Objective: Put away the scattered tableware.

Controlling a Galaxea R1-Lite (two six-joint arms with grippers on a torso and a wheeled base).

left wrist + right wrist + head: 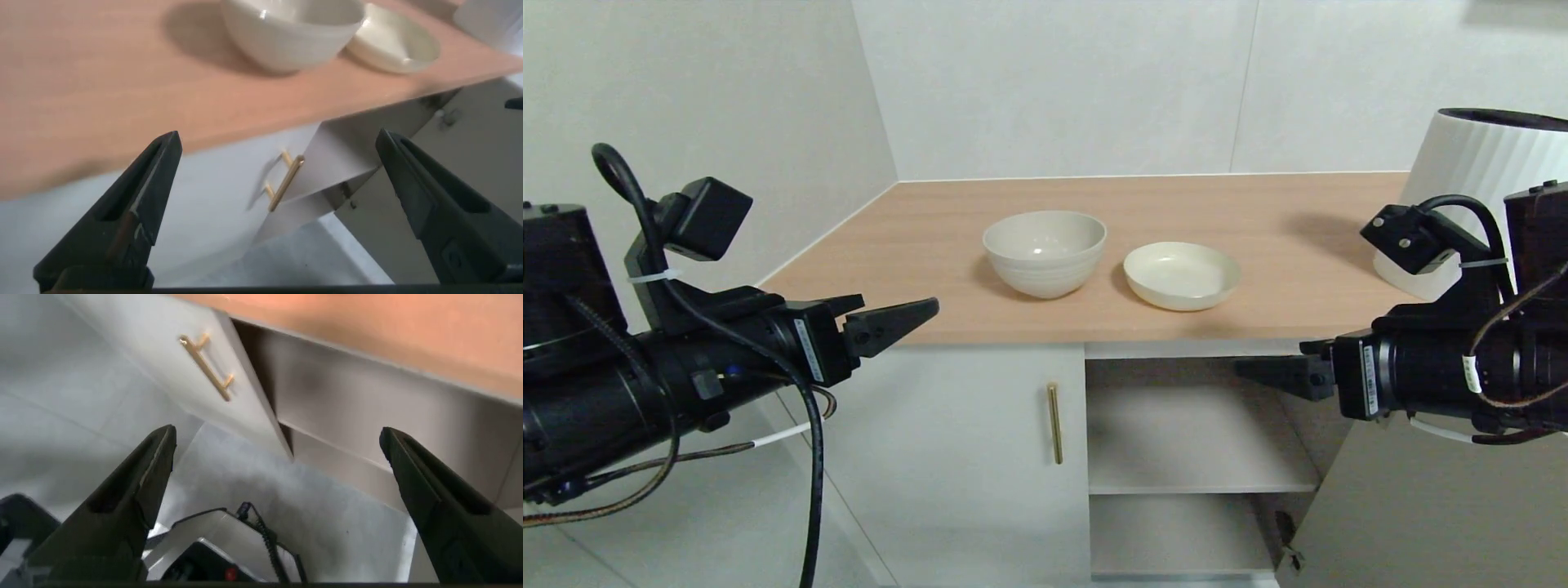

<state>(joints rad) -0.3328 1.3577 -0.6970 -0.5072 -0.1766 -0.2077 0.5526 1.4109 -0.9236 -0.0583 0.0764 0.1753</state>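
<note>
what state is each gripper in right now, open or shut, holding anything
left gripper: open, holding nothing
right gripper: open, holding nothing

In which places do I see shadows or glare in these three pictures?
Head view: soft shadows lie left of the deep bowl and of the white ribbed container on the countertop; small glints inside the bowl. Left wrist view: a glint on the bowl's inner wall. Right wrist view: the open cabinet is shaded.
</note>
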